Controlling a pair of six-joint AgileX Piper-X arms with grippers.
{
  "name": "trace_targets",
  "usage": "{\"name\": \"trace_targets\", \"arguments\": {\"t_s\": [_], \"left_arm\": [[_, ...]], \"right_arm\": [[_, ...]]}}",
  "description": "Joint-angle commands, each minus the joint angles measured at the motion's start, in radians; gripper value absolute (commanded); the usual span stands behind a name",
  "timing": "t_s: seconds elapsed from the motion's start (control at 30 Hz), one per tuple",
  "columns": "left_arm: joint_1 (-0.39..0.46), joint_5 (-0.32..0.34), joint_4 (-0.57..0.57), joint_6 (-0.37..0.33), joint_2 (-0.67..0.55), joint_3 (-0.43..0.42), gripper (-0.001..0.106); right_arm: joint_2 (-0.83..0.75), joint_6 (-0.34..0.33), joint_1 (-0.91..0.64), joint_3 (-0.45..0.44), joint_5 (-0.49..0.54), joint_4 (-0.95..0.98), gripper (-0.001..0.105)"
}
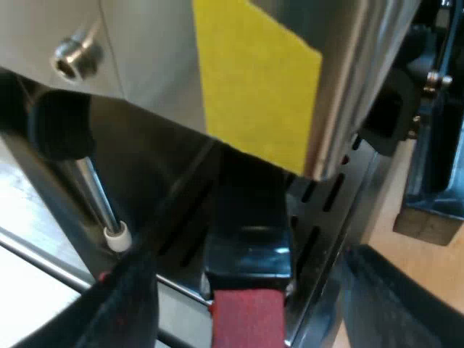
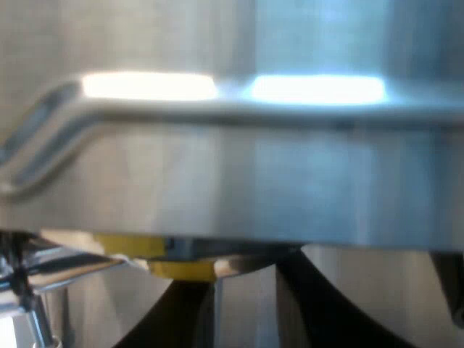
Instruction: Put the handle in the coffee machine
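The espresso machine (image 1: 145, 80) is very close, a yellow sticker (image 1: 254, 80) on its steel front. Under that front the holder's dark handle (image 1: 246, 239) reaches in over the slotted drip tray (image 1: 322, 210), its red end (image 1: 246, 319) nearest me. My left gripper (image 1: 250, 290) is open, one finger on each side of the handle with a gap on both sides. How the holder's metal end sits under the machine is hidden. My right gripper (image 2: 246, 312) is pressed up close to the machine's steel body (image 2: 232, 181), near a yellow patch (image 2: 159, 257).
A steam wand (image 1: 98, 196) with a white tip hangs from a black knob (image 1: 61, 123) beside the handle. A bolt (image 1: 76, 58) sticks out of the steel panel. Beyond the drip tray lies wooden tabletop (image 1: 406, 254) with a dark object (image 1: 435, 145) on it.
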Motion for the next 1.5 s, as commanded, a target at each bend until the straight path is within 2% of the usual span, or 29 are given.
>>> {"name": "trace_targets", "arguments": {"t_s": [0.03,0.2,0.37,0.5,0.57,0.6,0.63,0.7,0.73,0.8,0.83,1.0,1.2,1.5], "left_arm": [[-0.005,0.004,-0.001,0.025,-0.011,-0.008,0.058],[0.026,0.008,0.010,0.023,-0.021,-0.030,0.058],[0.112,0.062,0.048,0.013,-0.029,-0.099,0.058],[0.136,0.061,0.082,0.013,-0.029,-0.126,0.056],[0.138,0.053,0.089,0.013,-0.029,-0.134,0.050],[0.138,0.036,0.090,0.013,-0.029,-0.144,0.032],[0.138,0.028,0.090,0.013,-0.029,-0.148,0.020],[0.138,0.007,0.090,0.013,-0.029,-0.153,0.009],[0.138,-0.024,0.090,0.015,-0.029,-0.156,0.000],[0.138,-0.061,0.088,0.020,-0.029,-0.158,0.000],[0.138,-0.071,0.088,0.024,-0.029,-0.158,0.000],[0.138,-0.072,0.088,0.024,-0.029,-0.158,0.000],[0.138,-0.072,0.088,0.024,-0.029,-0.158,0.000],[0.138,-0.079,0.064,0.024,-0.029,-0.158,0.000]], "right_arm": [[-0.073,0.013,-0.010,-0.046,0.024,-0.147,0.023],[-0.073,0.013,-0.010,-0.046,0.024,-0.147,0.023],[-0.073,0.013,-0.010,-0.046,0.024,-0.147,0.023],[-0.073,0.013,-0.010,-0.046,0.024,-0.147,0.023],[-0.073,0.013,-0.010,-0.046,0.024,-0.147,0.023],[-0.073,0.013,-0.010,-0.046,0.024,-0.147,0.023],[-0.073,0.013,-0.010,-0.046,0.024,-0.147,0.023],[-0.073,0.013,-0.010,-0.046,0.024,-0.147,0.023],[-0.073,0.013,-0.010,-0.046,0.024,-0.147,0.023],[-0.073,0.013,-0.010,-0.046,0.024,-0.147,0.023],[-0.073,0.042,-0.010,-0.046,0.024,-0.147,0.023],[-0.073,0.119,-0.010,-0.046,0.024,-0.147,0.023],[-0.075,0.149,-0.010,-0.046,0.024,-0.147,0.023],[-0.087,0.147,-0.010,-0.046,0.024,-0.163,0.023]]}}
